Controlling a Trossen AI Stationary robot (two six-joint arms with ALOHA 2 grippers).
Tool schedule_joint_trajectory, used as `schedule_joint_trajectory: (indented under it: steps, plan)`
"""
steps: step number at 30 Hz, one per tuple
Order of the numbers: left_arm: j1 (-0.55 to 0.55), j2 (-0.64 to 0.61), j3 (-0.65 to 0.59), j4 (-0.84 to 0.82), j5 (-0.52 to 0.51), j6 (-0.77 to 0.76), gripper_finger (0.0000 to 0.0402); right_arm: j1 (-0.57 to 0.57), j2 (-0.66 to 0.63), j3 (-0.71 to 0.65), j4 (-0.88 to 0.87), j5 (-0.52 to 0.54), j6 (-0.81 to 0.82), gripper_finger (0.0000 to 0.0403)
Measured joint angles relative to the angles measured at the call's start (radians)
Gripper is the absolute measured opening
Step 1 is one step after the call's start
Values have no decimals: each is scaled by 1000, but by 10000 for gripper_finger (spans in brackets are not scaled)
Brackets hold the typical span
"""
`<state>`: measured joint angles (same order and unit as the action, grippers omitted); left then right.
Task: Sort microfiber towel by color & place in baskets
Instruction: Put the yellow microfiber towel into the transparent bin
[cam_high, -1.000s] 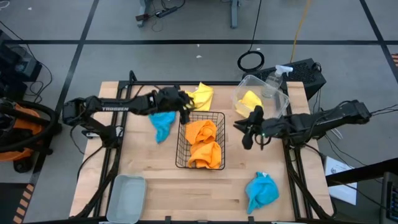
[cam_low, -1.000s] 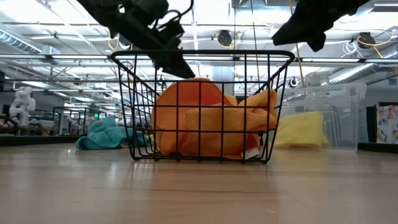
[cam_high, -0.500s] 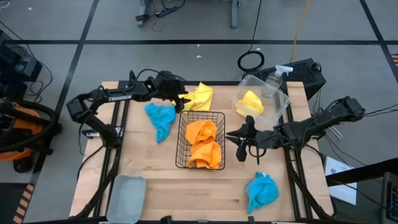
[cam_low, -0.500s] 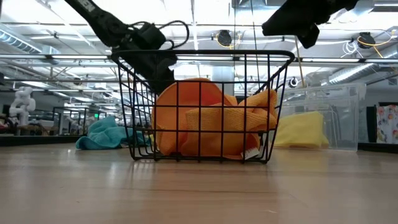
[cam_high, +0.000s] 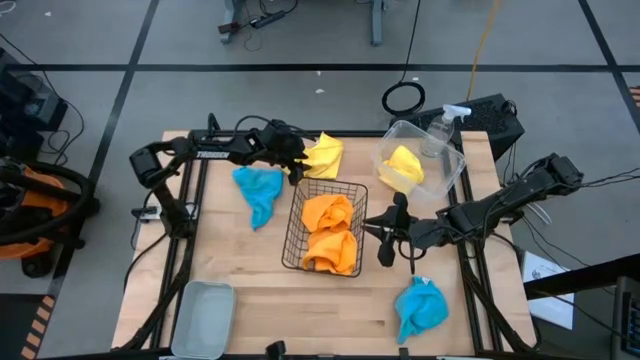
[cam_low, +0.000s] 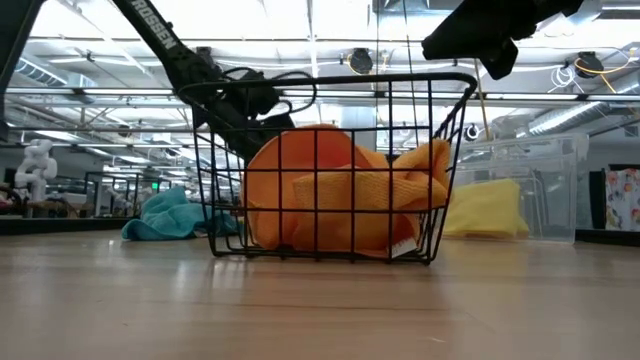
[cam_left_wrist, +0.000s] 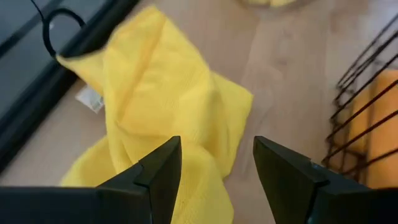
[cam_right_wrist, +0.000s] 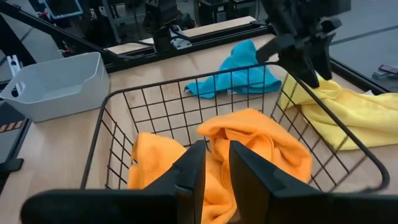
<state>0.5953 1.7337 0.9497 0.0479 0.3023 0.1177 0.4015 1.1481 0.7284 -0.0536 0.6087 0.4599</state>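
A black wire basket (cam_high: 362, 212) in the middle of the table holds two orange towels (cam_high: 328, 232). A yellow towel (cam_high: 325, 155) lies flat on the table beyond the basket's far left corner. My left gripper (cam_high: 296, 165) is open over the near edge of that yellow towel (cam_left_wrist: 161, 106). The second yellow towel (cam_high: 403, 165) lies in the clear tub (cam_high: 452, 168). One teal towel (cam_high: 258, 192) lies left of the basket, and another teal towel (cam_high: 420, 308) lies near the right front. My right gripper (cam_high: 383, 240) is shut at the basket's right rim. My right gripper (cam_right_wrist: 214, 149) points level toward the table's left, over the right rim of the basket (cam_right_wrist: 186, 87). Its own fingers hide that stretch of rim, so I cannot tell whether it touches the wire.
A pale grey tray (cam_high: 205, 286) sits at the near left corner. A spray bottle (cam_high: 447, 122) stands behind the tub at the far right. Bare wood lies between the basket and the near edge.
My left gripper has drawn back from the basket's far left corner toward the far edge, over the yellow towel. My right gripper has moved toward the near edge and left, up to the basket. The basket has turned a little clockwise as seen from above, its far end swinging toward the right.
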Motion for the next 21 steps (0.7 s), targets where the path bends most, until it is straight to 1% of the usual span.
schedule_joint_trajectory:
  steps: [5,12,16,21]
  plan:
    - [0,30,1,23,-26,-6,203,0,0,0,7,-1,-3,63]
    - [0,32,1,23,-141,-8,203,0,0,0,15,-3,-11,63]
    - [0,42,1,22,-151,-8,203,0,0,0,24,-4,-19,63]
    - [0,93,1,25,-154,-7,203,0,0,0,28,-5,-23,63]
